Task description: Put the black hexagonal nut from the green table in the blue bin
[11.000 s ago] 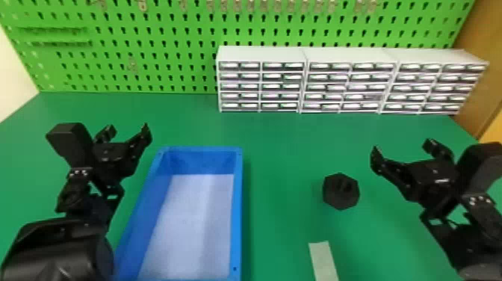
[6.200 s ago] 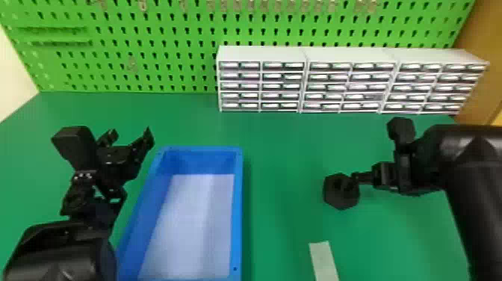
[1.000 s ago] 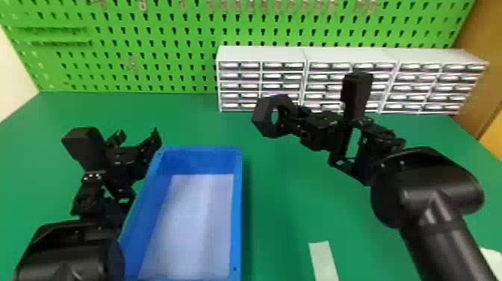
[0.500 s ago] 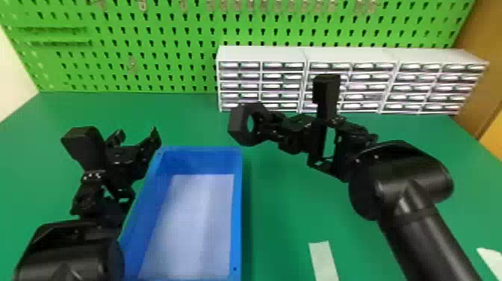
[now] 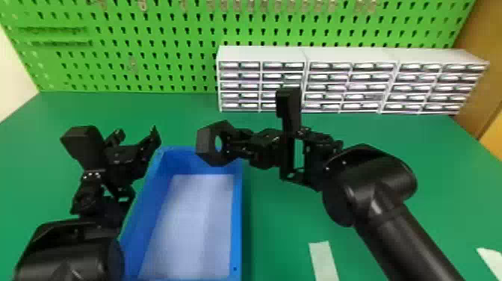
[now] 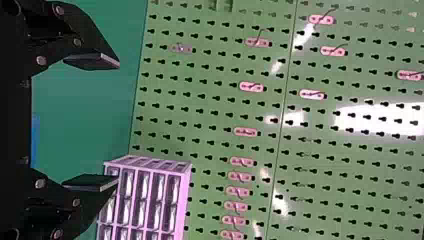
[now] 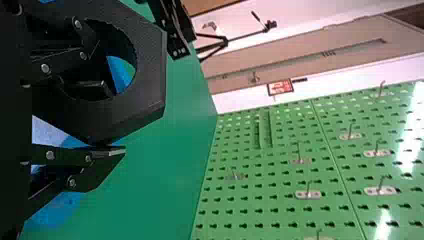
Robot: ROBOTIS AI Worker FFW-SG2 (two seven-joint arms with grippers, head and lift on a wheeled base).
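Black right end effector (image 5: 228, 144) holds the hexagonal nut (image 5: 206, 144), apparently above the far right corner of the blue bin (image 5: 236, 224). Carrying seems nearly done; next, centre it, lower and release. The left end effector (image 6: 118, 122) gapes wide.

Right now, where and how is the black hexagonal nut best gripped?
By the ring wall, I'd say: one finger in the hole, one outside, coming from the robot's right. The black hexagonal nut stands up with its hole facing that side, and the hole takes a finger: the right gripper already pinches the wall that way.
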